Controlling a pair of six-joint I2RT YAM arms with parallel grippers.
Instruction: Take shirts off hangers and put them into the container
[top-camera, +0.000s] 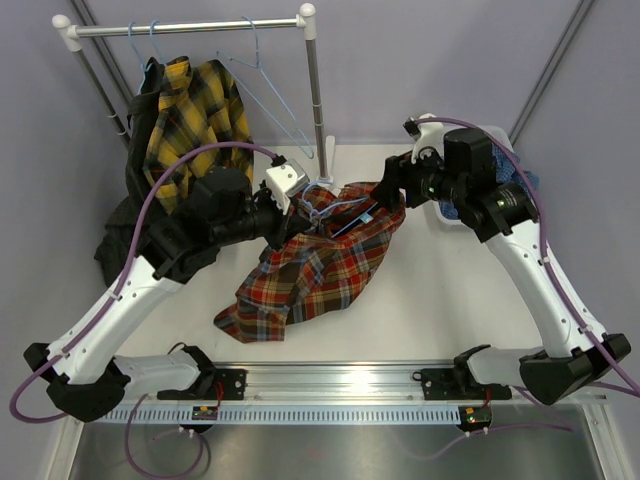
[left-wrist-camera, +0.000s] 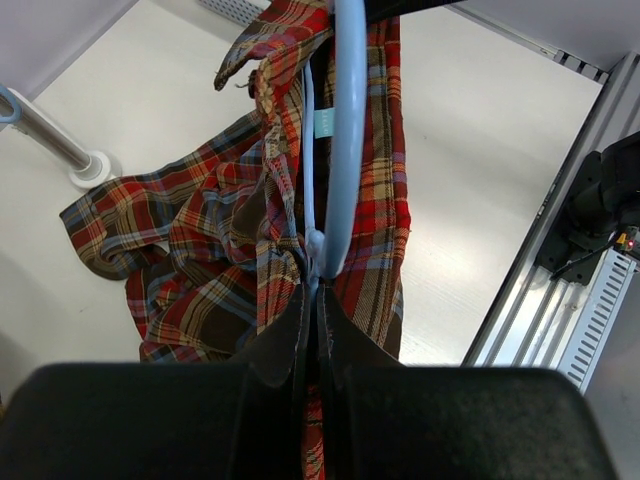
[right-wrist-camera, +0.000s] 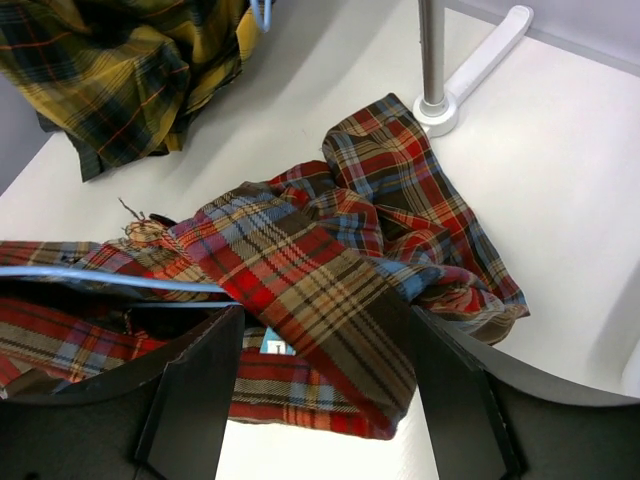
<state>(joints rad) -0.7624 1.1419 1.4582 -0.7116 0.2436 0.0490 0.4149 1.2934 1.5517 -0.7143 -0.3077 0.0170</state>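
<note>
The biggest risk I am seeing is that the red plaid shirt is not coming free of the light-blue hanger. The cloth is bunching around the wire near the neck, so a pull could be dragging shirt and hanger together, or the wire could be slipping out of the left hand. That hand is closed tight on the hanger, where the wires are meeting under the hook. The right hand is standing wide, with the shirt's shoulder and one hanger wire lying between its fingers. I cannot tell if it is pressing the cloth, and without a real grip the shirt could be sliding away. Most of the shirt is lying heaped on the table, between the two hands and below them. The container is sitting just behind the right arm.
</note>
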